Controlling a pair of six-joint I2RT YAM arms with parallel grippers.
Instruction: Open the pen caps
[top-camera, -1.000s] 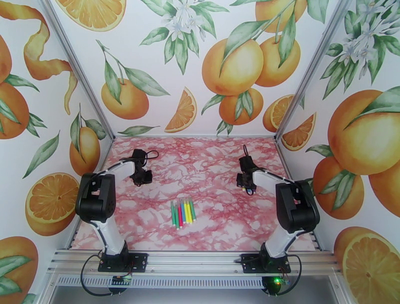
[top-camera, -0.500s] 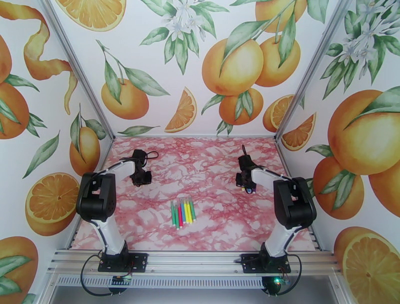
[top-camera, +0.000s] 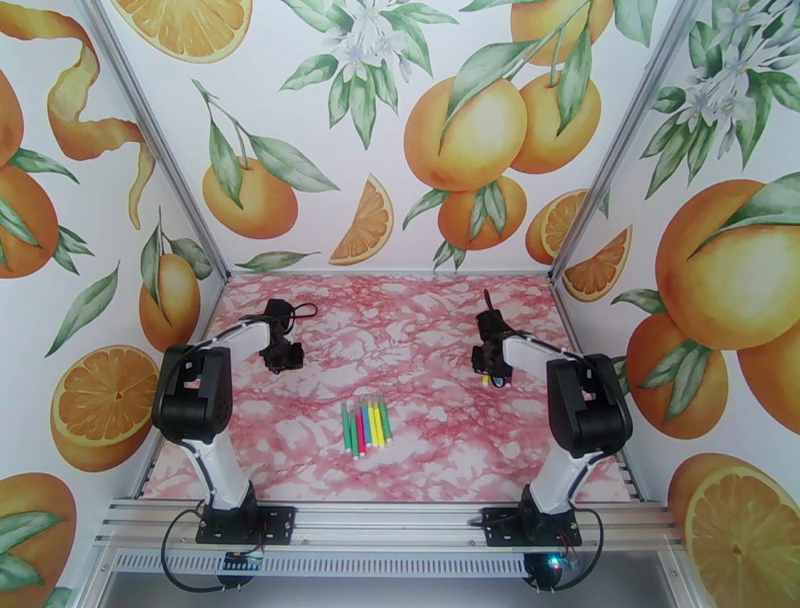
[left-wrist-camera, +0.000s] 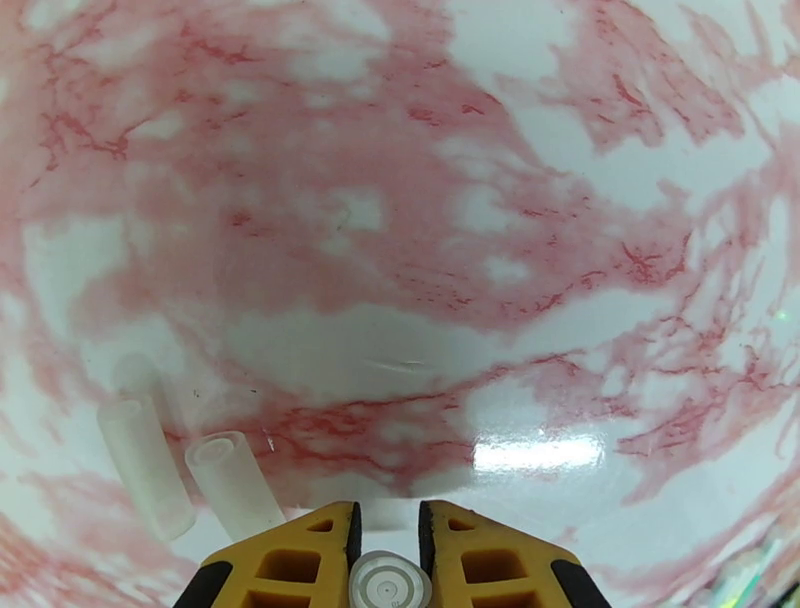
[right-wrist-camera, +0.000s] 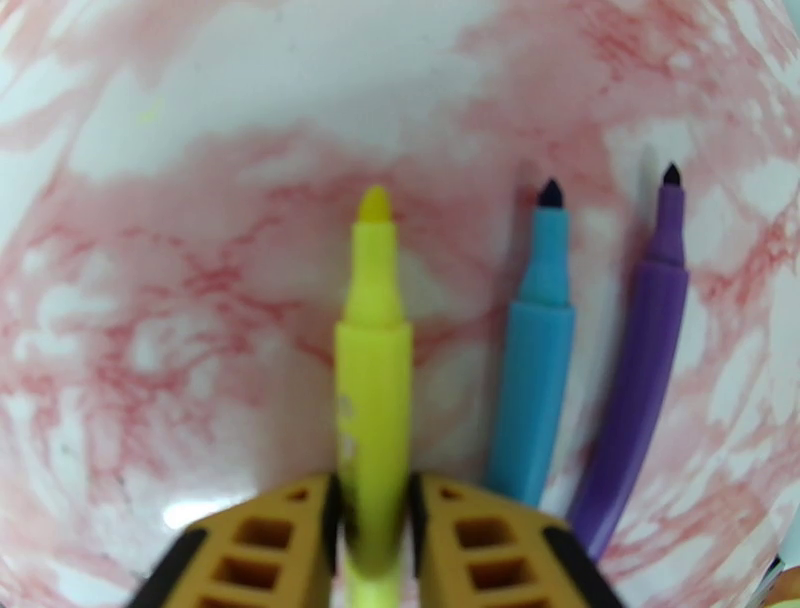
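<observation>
Several capped pens (top-camera: 366, 425) lie side by side in a row on the table's near middle. My right gripper (top-camera: 494, 372) is far right of them, low over the table. Its fingers (right-wrist-camera: 372, 495) hug the barrel of an uncapped yellow pen (right-wrist-camera: 372, 340). Beside it lie an uncapped blue pen (right-wrist-camera: 535, 370) and an uncapped purple pen (right-wrist-camera: 640, 370). My left gripper (top-camera: 283, 357) is at the far left. Its fingers (left-wrist-camera: 388, 515) press on a clear pen cap (left-wrist-camera: 390, 585). Two more clear pen caps (left-wrist-camera: 145, 465) (left-wrist-camera: 232, 482) lie just left of it.
The pink marbled table (top-camera: 400, 330) is walled on three sides by orange-print panels (top-camera: 400, 130). An aluminium rail (top-camera: 400, 520) with both arm bases runs along the near edge.
The right arm has folded in slightly and its gripper has sunk closer to the table with the yellow pen. The left arm has barely moved.
</observation>
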